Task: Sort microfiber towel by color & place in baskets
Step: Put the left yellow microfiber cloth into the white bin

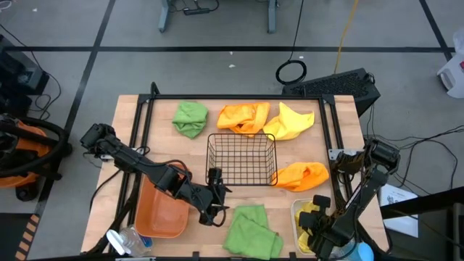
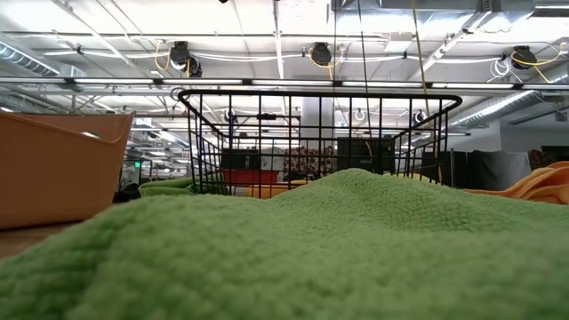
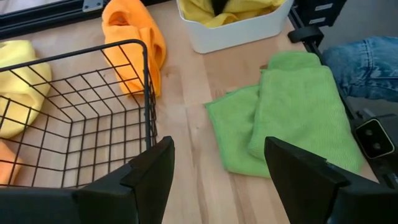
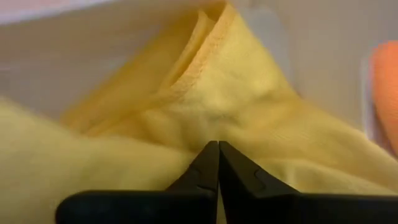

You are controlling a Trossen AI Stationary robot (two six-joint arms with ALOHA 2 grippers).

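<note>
Green towel (image 2: 356, 249) nearest; right pincer (image 4: 217, 163) closed over yellow towel (image 4: 249, 99), left pincer (image 3: 214, 168) wide.

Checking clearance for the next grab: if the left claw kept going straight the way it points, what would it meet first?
Probably the folded green towel on the table; the open left claw points just beside the wire basket.

left end effector (image 1: 212, 206): fingers apart | right end effector (image 4: 218, 163): fingers pressed together
</note>
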